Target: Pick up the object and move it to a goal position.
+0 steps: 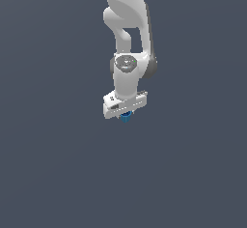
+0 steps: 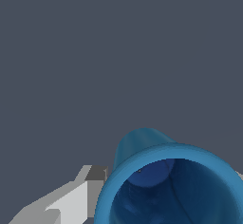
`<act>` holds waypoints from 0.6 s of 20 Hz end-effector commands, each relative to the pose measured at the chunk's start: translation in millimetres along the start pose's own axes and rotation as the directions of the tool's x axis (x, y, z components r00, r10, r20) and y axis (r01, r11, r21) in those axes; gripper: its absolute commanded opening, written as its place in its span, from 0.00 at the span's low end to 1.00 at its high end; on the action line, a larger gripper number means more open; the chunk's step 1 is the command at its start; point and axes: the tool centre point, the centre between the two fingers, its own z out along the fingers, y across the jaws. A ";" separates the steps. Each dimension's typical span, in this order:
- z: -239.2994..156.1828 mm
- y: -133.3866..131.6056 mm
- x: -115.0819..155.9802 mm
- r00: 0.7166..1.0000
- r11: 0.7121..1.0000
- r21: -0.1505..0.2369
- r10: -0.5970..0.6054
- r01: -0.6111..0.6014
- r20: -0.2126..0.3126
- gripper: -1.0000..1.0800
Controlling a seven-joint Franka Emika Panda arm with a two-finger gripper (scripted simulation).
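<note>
White jointed robot arm [image 1: 129, 38] hangs down over plain dark grey-blue ground [image 1: 53, 164]. Its white two-finger gripper [image 1: 125, 112] is closed around the small bright-blue cup-like cylinder [image 1: 126, 117], which pokes out just under it. Wrist view: cup's hollow darker mouth [image 2: 163, 190] fills the corner, grey-white finger [image 2: 76, 199] touching its rim.

The cup [image 2: 175, 180] looks like smooth, slightly glossy blue plastic, darker inside. The gripper [image 1: 125, 110] and arm [image 1: 128, 72] appear as matt white, perhaps plastic. At 12 o'clock, the ground [image 2: 118, 52] is flat, matt grey.
</note>
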 end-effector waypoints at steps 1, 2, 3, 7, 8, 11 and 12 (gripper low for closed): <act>-19.7 20.0 -14.4 1.000 1.000 0.000 0.001 -0.001 -0.002 0.00; -27.8 28.3 -20.5 1.000 1.000 0.000 0.001 -0.001 -0.002 0.00; -35.8 36.6 -26.5 1.000 1.000 0.000 0.001 -0.001 -0.002 0.00; -68.0 69.6 -50.2 1.000 1.000 0.001 0.000 0.000 -0.003 0.00; -76.0 77.8 -56.1 1.000 1.000 0.001 0.000 0.000 -0.003 0.00; -98.7 101.3 -72.4 1.000 1.000 0.001 0.000 0.000 -0.003 0.00; -105.7 108.6 -77.4 1.000 1.000 0.001 0.000 0.000 -0.003 0.00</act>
